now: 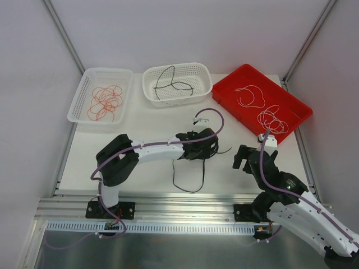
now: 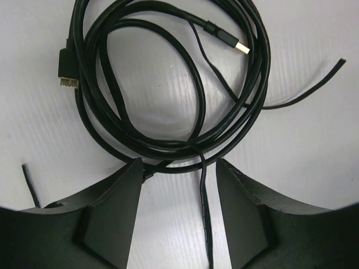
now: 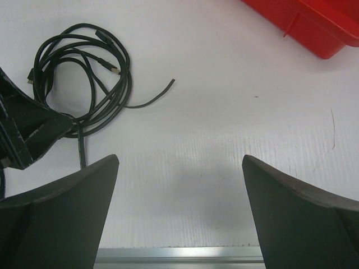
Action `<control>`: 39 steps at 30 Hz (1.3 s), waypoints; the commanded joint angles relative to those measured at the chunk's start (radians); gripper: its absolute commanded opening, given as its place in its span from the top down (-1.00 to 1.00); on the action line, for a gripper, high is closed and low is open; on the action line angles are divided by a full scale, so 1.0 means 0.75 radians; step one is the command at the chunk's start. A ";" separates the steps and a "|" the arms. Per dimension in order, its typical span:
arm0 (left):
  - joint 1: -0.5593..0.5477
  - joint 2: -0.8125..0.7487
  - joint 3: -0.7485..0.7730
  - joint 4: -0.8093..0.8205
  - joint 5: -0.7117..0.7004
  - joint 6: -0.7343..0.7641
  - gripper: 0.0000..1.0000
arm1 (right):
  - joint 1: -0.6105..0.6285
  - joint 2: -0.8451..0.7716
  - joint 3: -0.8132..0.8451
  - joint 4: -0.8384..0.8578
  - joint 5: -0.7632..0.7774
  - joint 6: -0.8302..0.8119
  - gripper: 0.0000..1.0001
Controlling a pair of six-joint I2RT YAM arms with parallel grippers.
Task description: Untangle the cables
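A coil of black cables with a USB plug lies on the white table, right in front of my left gripper. The jaws stand apart, and one thin black strand runs between them without touching either finger. In the top view the left gripper hangs over this coil, and a loose black loop trails toward the near edge. My right gripper is open over bare table, with the coil off to its left. From above, the right gripper sits right of the coil.
A white basket at the back left holds red-orange wires. The middle white basket holds a black cable. A red tray at the back right holds white wires. A metal rail runs along the near edge.
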 commanded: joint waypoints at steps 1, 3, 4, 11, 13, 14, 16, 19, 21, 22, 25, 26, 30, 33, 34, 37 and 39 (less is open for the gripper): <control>0.002 0.037 0.065 -0.042 -0.060 -0.190 -0.09 | -0.006 -0.023 -0.005 -0.026 0.000 0.032 -0.94; -0.004 0.053 0.081 -0.042 -0.030 -0.235 -0.01 | -0.006 -0.033 -0.007 -0.032 0.000 0.034 -0.94; -0.010 0.059 0.085 -0.044 -0.009 -0.240 -0.01 | -0.006 -0.039 -0.009 -0.034 -0.002 0.032 -0.94; -0.043 0.104 0.063 -0.059 0.044 -0.264 0.06 | -0.004 -0.090 -0.021 -0.042 0.000 0.038 -0.94; -0.043 0.117 0.050 -0.057 0.058 -0.272 0.20 | -0.004 -0.099 -0.023 -0.046 0.004 0.038 -0.94; -0.049 0.121 0.054 -0.059 0.064 -0.272 0.22 | -0.006 -0.103 -0.023 -0.055 0.006 0.036 -0.94; -0.055 0.143 0.067 -0.059 0.089 -0.254 0.28 | -0.006 -0.111 -0.025 -0.061 0.008 0.040 -0.94; -0.066 0.180 0.079 -0.061 0.107 -0.235 0.50 | -0.006 -0.115 -0.029 -0.059 0.004 0.045 -0.94; -0.068 0.190 0.077 -0.063 0.112 -0.229 0.59 | -0.006 -0.117 -0.031 -0.059 0.004 0.045 -0.94; -0.068 0.186 0.075 -0.065 0.112 -0.225 0.62 | -0.004 -0.119 -0.031 -0.063 0.000 0.047 -0.94; -0.068 0.168 0.065 -0.067 0.093 -0.199 0.77 | -0.006 -0.123 -0.031 -0.067 0.002 0.049 -0.94; -0.068 0.162 0.061 -0.069 0.085 -0.191 0.86 | -0.004 -0.125 -0.031 -0.067 0.002 0.047 -0.94; -0.068 0.043 0.044 -0.091 0.014 -0.093 1.00 | -0.004 -0.129 -0.029 -0.071 0.000 0.049 -0.94; -0.068 -0.075 0.069 -0.132 -0.060 0.036 1.00 | -0.006 -0.133 -0.031 -0.075 0.006 0.047 -0.94; -0.068 -0.106 0.081 -0.150 -0.087 0.073 1.00 | -0.004 -0.133 -0.031 -0.073 0.004 0.049 -0.94; -0.066 -0.224 0.138 -0.206 -0.183 0.230 1.00 | -0.004 -0.129 -0.034 -0.067 0.006 0.053 -0.94; -0.066 -0.310 0.181 -0.228 -0.268 0.353 1.00 | -0.006 -0.125 -0.036 -0.063 0.000 0.053 -0.94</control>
